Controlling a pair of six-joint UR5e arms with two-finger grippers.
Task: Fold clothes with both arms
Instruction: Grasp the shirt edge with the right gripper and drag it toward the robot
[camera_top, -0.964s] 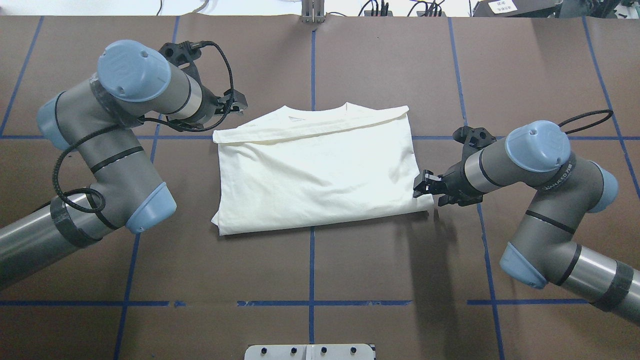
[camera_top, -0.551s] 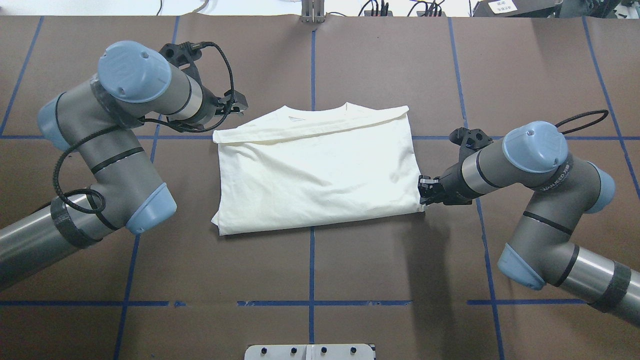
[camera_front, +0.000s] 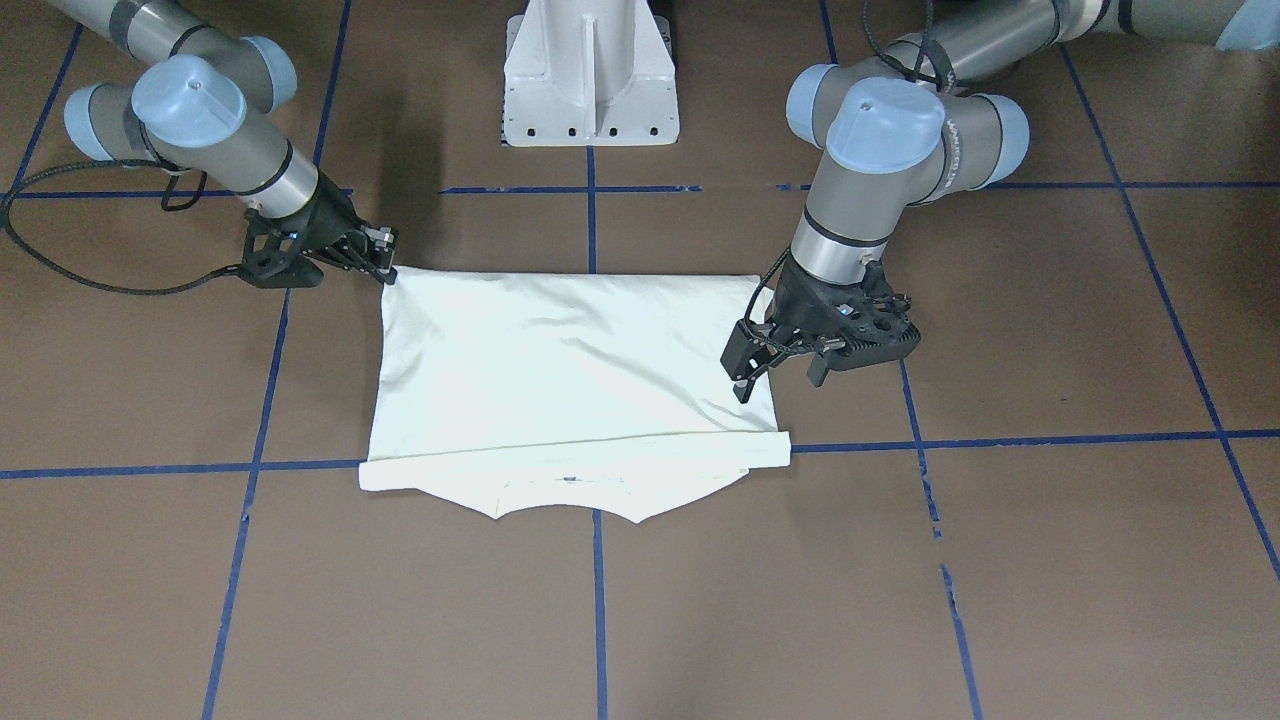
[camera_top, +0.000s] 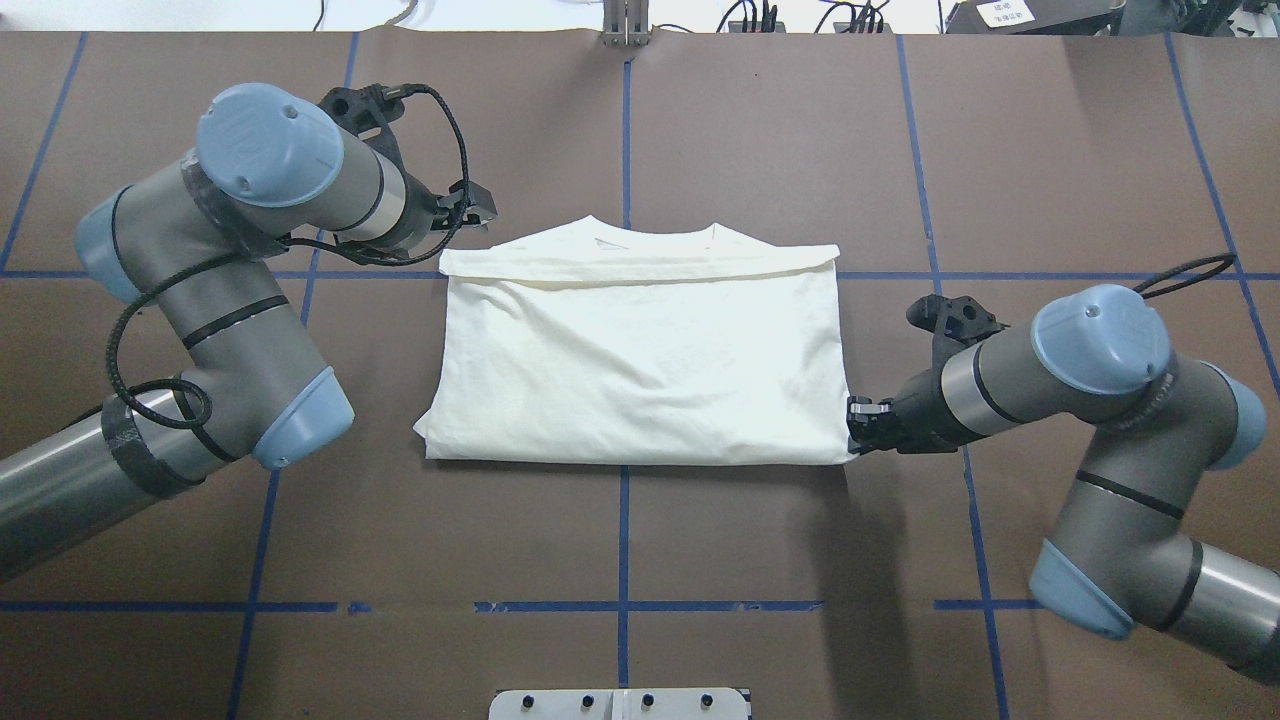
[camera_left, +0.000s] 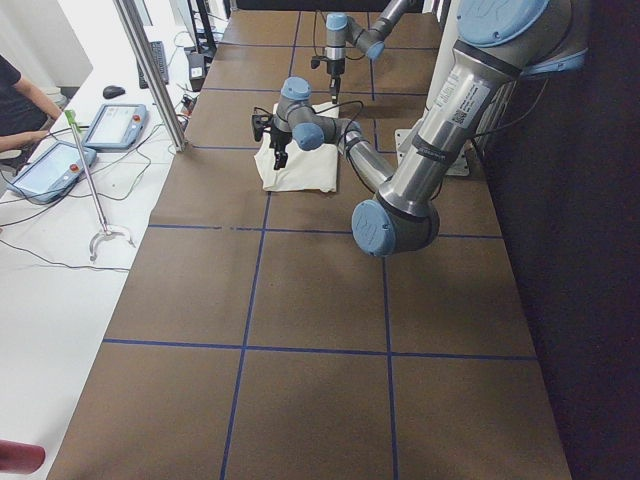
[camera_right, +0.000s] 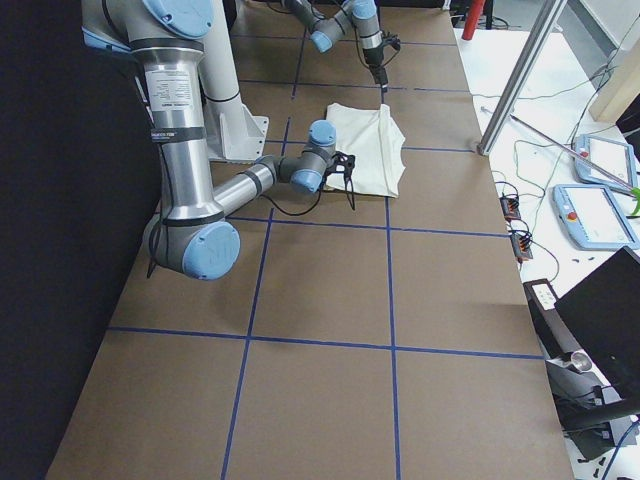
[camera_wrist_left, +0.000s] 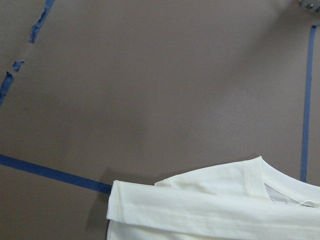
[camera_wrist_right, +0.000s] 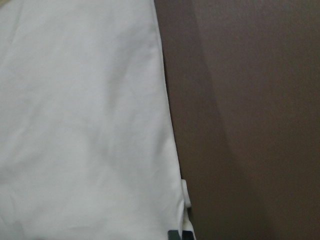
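The cream-white shirt (camera_top: 640, 360) lies folded, plain side up, at the table's middle, its collar (camera_top: 655, 232) at the far edge. My right gripper (camera_top: 853, 428) is shut on the shirt's near right corner, low at the table. In the front-facing view this gripper (camera_front: 388, 268) sits at the cloth's (camera_front: 560, 370) corner. The right wrist view shows the shirt's edge (camera_wrist_right: 165, 125) running down toward the fingers. My left gripper (camera_top: 480, 205) hovers open just beyond the far left corner, holding nothing. In the left wrist view that folded corner (camera_wrist_left: 130, 205) lies below.
Blue tape lines (camera_top: 622, 530) grid the brown table cover. The white pedestal base (camera_front: 590, 80) stands behind the shirt on the robot's side. A side table with tablets (camera_left: 115, 125) and a metal post (camera_left: 150, 70) flanks the far edge; a person (camera_left: 20, 100) sits there.
My right gripper shut on the near right corner and drew it toward the robot. The shirt swung round and now lies square. The left arm barely moved.
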